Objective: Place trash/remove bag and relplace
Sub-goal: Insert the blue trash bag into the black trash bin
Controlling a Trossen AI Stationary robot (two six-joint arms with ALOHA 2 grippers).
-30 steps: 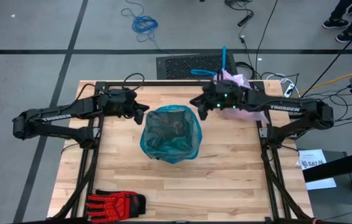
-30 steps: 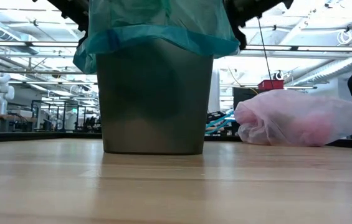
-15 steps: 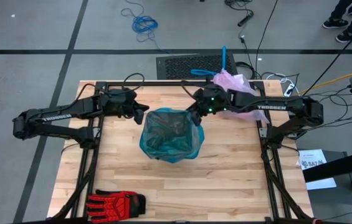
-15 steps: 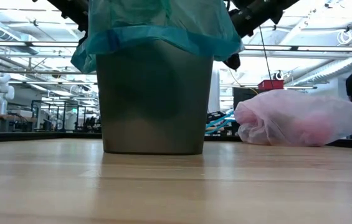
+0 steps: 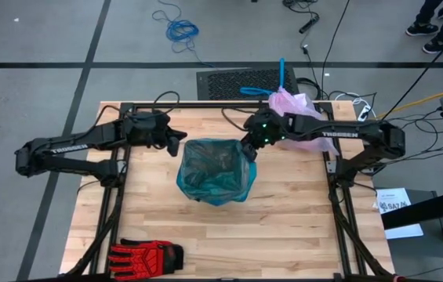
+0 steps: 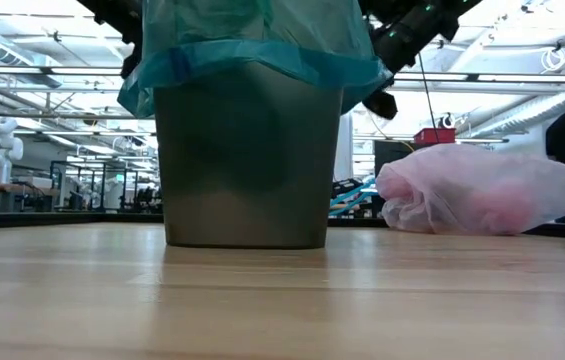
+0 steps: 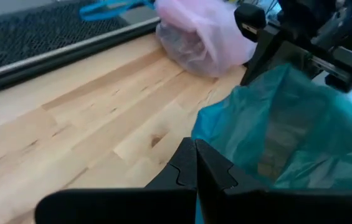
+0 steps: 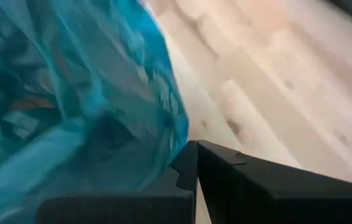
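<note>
A red glove (image 5: 146,254) at the table's near edge is shown only from above. Mid-table, a grey bin (image 6: 247,160) lined with a teal bag (image 5: 215,168) is flanked by the left gripper (image 5: 174,144) and right gripper (image 5: 250,149), fingers pressed together, holding nothing. Farthest back, the bag (image 5: 293,103) lies beyond the right arm; its blue drawstrings (image 5: 272,82) are visible at table level.

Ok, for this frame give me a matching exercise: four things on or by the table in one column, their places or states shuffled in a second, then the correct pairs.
Things:
1. pink bag
2. teal liner
3. red glove
4. right gripper

Places or states:
A. shut, at the bin's rim
B. draped over the bin's rim
C. lying at the table's far edge
D. lying at the table's near corner

Pairs: 1-C, 2-B, 3-D, 4-A
</note>
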